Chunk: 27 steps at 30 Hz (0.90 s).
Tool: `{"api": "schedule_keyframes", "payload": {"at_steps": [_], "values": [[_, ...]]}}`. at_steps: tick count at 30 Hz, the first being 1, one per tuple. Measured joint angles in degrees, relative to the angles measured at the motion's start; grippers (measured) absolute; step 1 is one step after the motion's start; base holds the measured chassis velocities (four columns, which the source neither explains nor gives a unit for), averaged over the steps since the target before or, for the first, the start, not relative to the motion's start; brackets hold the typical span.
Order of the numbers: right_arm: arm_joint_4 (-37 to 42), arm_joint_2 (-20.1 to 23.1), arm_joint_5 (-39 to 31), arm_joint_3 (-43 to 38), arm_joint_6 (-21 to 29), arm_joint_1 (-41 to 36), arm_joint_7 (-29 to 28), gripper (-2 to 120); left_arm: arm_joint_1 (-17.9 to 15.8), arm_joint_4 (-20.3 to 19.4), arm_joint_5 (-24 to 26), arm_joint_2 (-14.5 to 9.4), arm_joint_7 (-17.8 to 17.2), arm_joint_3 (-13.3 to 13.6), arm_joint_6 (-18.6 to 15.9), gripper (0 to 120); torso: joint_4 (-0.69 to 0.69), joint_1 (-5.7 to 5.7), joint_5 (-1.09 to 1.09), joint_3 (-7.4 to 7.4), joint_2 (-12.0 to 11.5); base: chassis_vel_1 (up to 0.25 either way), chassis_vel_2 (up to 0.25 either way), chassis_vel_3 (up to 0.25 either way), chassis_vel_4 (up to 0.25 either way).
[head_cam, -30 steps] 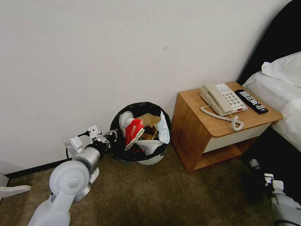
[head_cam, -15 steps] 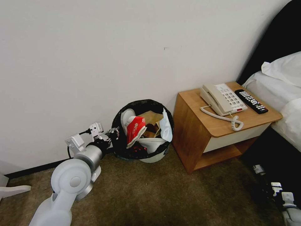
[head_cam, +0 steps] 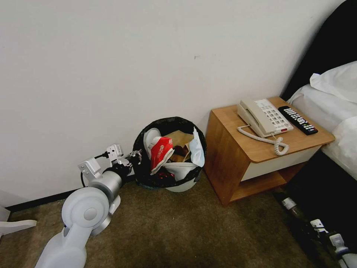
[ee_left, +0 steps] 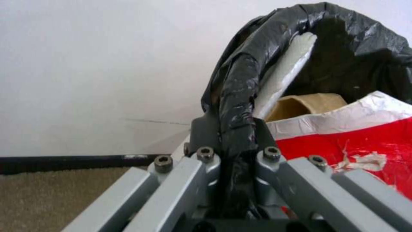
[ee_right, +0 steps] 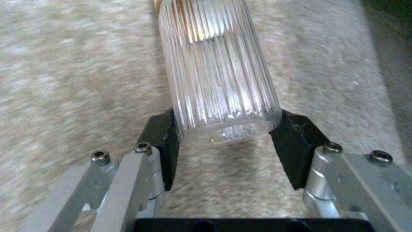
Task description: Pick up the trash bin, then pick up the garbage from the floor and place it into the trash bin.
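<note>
Bin (head_cam: 169,158) held at rim; bottle (ee_right: 214,71) gripped.
Bin sits by the wall, left of the nightstand (head_cam: 256,152), full of litter. Left gripper (ee_left: 234,151) clamps its bag-lined left rim. Right gripper (ee_right: 227,135), near right, pinches the clear bottle's base above the carpet (head_cam: 178,230).

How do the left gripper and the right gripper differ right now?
The left gripper pinches the trash bin by its bagged rim near the wall; the right gripper clasps a clear bottle low over the carpet. Both are shut on something.
</note>
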<state>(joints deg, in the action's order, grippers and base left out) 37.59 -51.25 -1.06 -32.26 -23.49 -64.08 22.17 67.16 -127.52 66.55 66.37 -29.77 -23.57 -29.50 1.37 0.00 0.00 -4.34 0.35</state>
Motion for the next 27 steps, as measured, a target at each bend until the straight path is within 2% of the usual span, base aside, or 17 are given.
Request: {"api": "schedule_keyframes", "payload": {"at_steps": [12, 18, 20, 27], "values": [[3.5, -0.1, 5.2, -0.6, -5.3, -2.9, 2.9, 45, -0.5, 0.3, 0.0, 0.1, -0.1, 0.5, 0.0, 4, 0.0, 0.0, 0.0, 0.0, 0.0, 0.0, 0.0, 0.0, 0.0], [9.6, 0.2, 6.8, -1.4, -8.0, -6.9, 5.7, 45, -0.6, 0.4, 0.0, 0.2, -0.1, 0.7, 0.0, 4, 0.02, 0.0, 0.0, 0.0, 0.0, 0.0, 0.0, 0.0, 0.0], [12.9, 0.2, 9.3, -2.3, -10.2, -8.2, 7.5, 45, -0.6, 0.4, 0.0, 0.3, -0.1, 0.8, 0.0, 4, 0.0, 0.0, 0.0, 0.0, 0.0, 0.0, 0.0, 0.0, 0.0], [18.2, 0.0, 10.6, -2.3, -12.1, -10.5, 9.5, 45, -0.3, 0.2, 0.0, 0.2, -0.2, 0.6, 0.0, 4, 0.0, 0.0, -0.01, 0.0, 0.0, 0.0, 0.0, 0.0, 0.0]]}}
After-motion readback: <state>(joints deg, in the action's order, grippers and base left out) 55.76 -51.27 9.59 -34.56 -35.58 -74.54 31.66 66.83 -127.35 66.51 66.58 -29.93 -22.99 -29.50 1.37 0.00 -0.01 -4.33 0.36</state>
